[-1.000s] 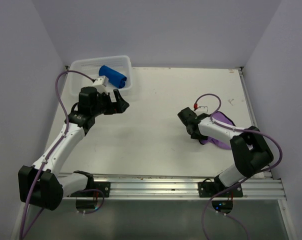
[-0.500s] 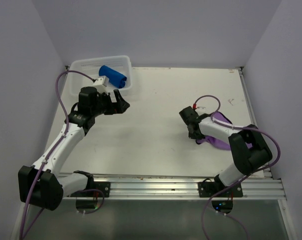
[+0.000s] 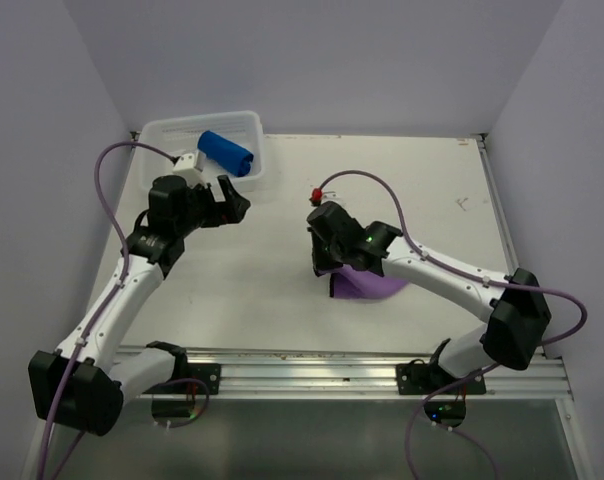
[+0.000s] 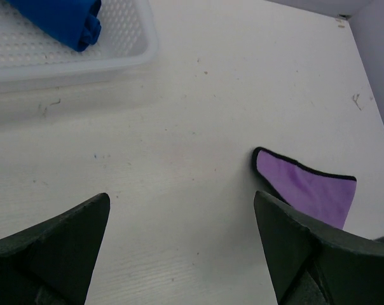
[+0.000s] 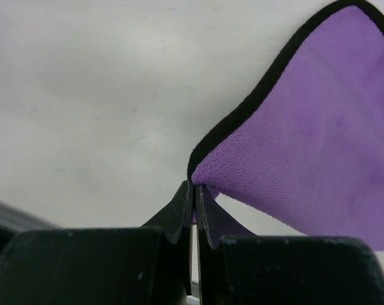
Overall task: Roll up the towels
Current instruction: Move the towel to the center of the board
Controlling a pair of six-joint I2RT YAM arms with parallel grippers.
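The purple towel (image 3: pixel 370 290) hung above mid-bench (image 3: pixel 282 225), its dark-edged corner pinched in my right fingers (image 5: pixel 176 216). Soft and light, I judged it best gripped by corners. The blue towel (image 3: pixel 226 153) sat in the basket (image 3: pixel 160 131); my left fingers (image 4: pixel 58 235) were spread.

We list 2 arms, both bolted at the 6 o'clock edge in the top view.

- Left arm (image 3: pixel 117 295): we record it rising from its base at the lower left and reaching toward 1 o'clock. Its wrist (image 3: pixel 172 205) is bent so that the left gripper (image 3: pixel 233 197) points toward 2 o'clock. The 2 fingers stand wide apart with nothing between them.
- Right arm (image 3: pixel 452 275): we record its elbow out at 3 o'clock of its base, with the forearm running toward 10 o'clock. The right gripper (image 5: pixel 193 190) tips down toward the table. Its 2 fingers are pressed together, pinching the dark-edged corner of the purple towel (image 5: pixel 319 146).
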